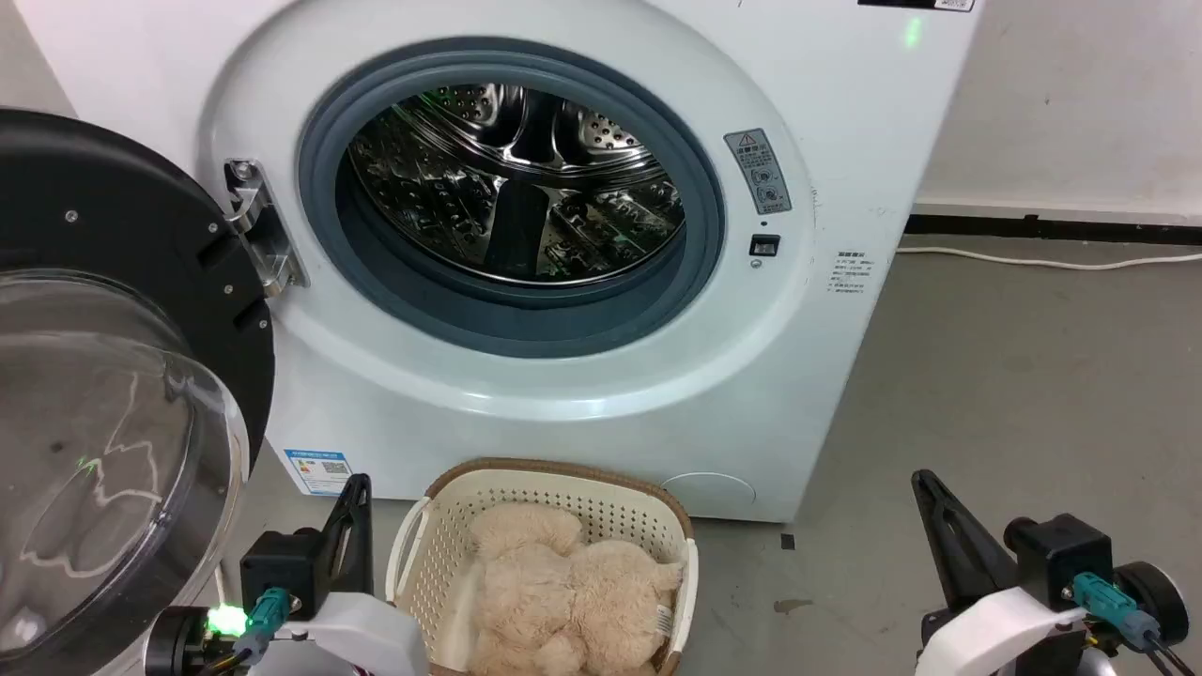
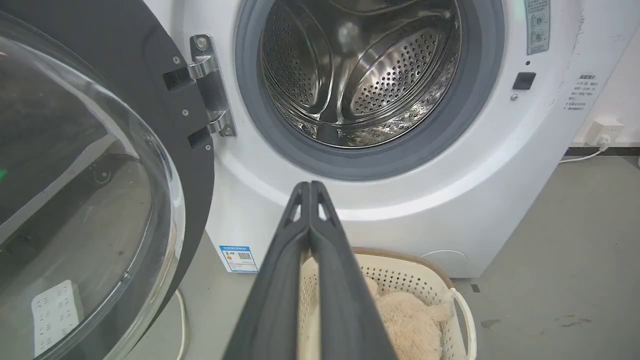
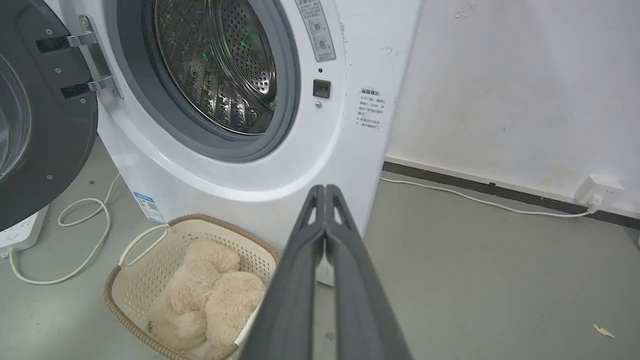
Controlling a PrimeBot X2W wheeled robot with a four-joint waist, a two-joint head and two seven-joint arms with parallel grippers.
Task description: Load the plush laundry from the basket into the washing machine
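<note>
A fluffy beige plush toy lies in the cream perforated basket on the floor, just in front of the white washing machine. The washer's black-framed bubble door hangs open to the left, and the steel drum holds nothing. My left gripper is shut and empty, just left of the basket. My right gripper is shut and empty too, well to the basket's right over bare floor. From the wrists I see the plush toy and each gripper's closed tips.
A white cable loops on the grey floor left of the basket, beside a white power strip. Another cord runs along the wall's dark skirting to a socket. The open door stands close to my left arm.
</note>
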